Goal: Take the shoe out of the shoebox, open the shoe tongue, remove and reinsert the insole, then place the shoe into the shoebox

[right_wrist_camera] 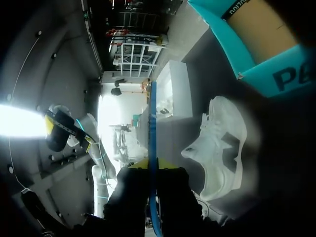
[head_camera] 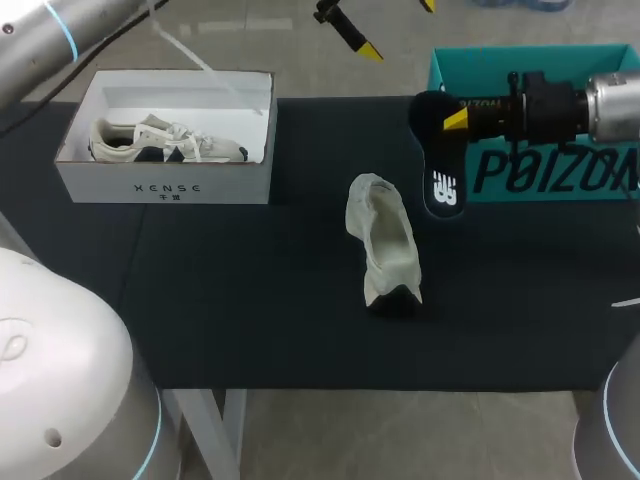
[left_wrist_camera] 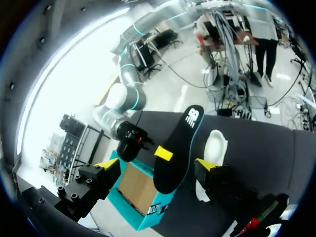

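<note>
Insole (head_camera: pixel 443 170) out, pinched by right gripper (head_camera: pixel 458 120) just beside shoe (head_camera: pixel 383 245), which lies on table (head_camera: pixel 250 330). Left gripper (head_camera: pixel 398 28) beyond shoe, wide, empty. Step looks like reinsertion. Next probably: steady shoe, slide insole in toe-first.

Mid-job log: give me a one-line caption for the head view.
Right gripper holds the black insole over the mat by the teal box; the shoe lies mid-table.

A robotics lab: left arm (head_camera: pixel 40 30) and right arm (head_camera: pixel 610 105) over a black table (head_camera: pixel 250 320).
</note>
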Available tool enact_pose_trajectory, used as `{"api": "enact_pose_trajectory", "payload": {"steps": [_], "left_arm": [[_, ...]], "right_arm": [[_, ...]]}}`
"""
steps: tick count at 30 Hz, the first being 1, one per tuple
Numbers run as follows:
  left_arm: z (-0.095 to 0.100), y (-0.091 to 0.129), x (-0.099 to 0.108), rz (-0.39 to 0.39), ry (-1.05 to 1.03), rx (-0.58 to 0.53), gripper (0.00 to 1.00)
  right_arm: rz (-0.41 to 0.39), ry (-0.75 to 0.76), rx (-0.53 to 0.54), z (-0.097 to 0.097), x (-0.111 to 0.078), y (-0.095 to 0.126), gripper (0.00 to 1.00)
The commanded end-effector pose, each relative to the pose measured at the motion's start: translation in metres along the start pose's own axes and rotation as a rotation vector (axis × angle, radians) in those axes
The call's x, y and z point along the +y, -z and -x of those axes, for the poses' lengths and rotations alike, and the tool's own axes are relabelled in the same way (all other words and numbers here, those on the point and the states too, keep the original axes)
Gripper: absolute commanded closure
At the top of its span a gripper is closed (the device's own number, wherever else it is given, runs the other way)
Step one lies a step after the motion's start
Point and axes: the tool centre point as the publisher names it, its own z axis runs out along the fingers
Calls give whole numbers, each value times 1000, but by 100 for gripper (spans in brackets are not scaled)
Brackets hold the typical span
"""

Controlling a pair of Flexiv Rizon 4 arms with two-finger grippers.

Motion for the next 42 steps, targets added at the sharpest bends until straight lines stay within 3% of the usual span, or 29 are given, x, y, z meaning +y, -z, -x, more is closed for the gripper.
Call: {"api": "enact_pose_trajectory", "payload": {"steps": [1, 7, 11, 26, 31, 36, 40, 42], "left_arm": [[0, -11, 16, 62, -171, -291, 0], [16, -4, 22, 120, -279, -577, 0], [19, 6, 19, 50, -228, -674, 0], [19, 6, 19, 50, -228, -674, 0], [6, 4, 10, 245, -655, -745, 0], [-5, 7, 13, 284, -792, -756, 0], [-23, 3, 16, 224, -843, -761, 0], [-33, -5, 19, 239, -877, -725, 0]], "right_arm": [[-6, 2, -1, 1, 4, 1, 100], [7, 6, 0, 5, 8, 6, 100], [12, 15, 0, 1, 10, 7, 100], [-32, -11, -16, -1, 11, 1, 100], [-15, -7, -14, -2, 11, 1, 100], [-9, 3, -9, -4, 10, 2, 100], [0, -3, -33, -9, 9, 7, 100], [7, 6, -23, -13, 9, 11, 100]]}}
